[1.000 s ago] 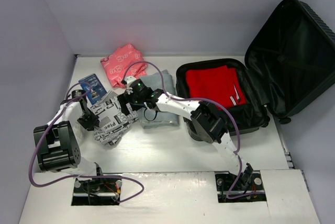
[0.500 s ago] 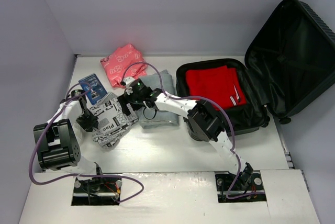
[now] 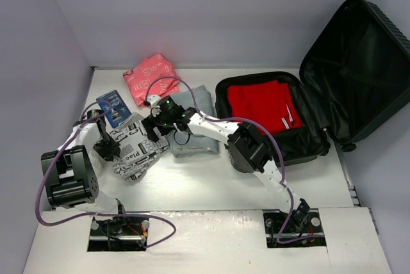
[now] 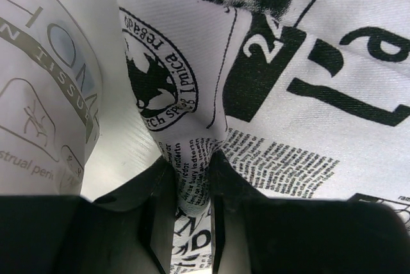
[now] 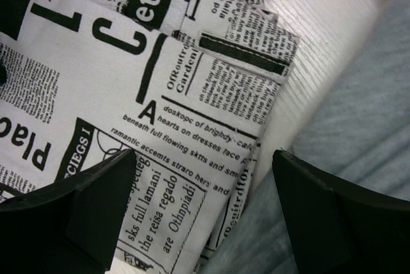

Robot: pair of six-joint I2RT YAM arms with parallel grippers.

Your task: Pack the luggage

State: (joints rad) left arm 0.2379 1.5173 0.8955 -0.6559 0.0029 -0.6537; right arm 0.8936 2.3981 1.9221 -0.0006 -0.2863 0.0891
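- Open luggage (image 3: 333,75) sits at the bench's (image 3: 205,187) right, red cloth (image 3: 259,104) inside
- The left end effector (image 4: 192,181) pinches the newsprint cloth (image 3: 138,149); the right end effector (image 5: 202,159) gapes empty over it
- Unpacked: grey cloth (image 3: 195,127), pink packet (image 3: 150,79)

Right wrist view, the cloth (image 5: 160,95) reads big "Plac", a bold "A", then "hearts on dresses lace", "romantic accents", and "Garden" higher up. Left wrist view, same cloth shows "La", and the packet (image 4: 45,95) beside it reads "TISSU"
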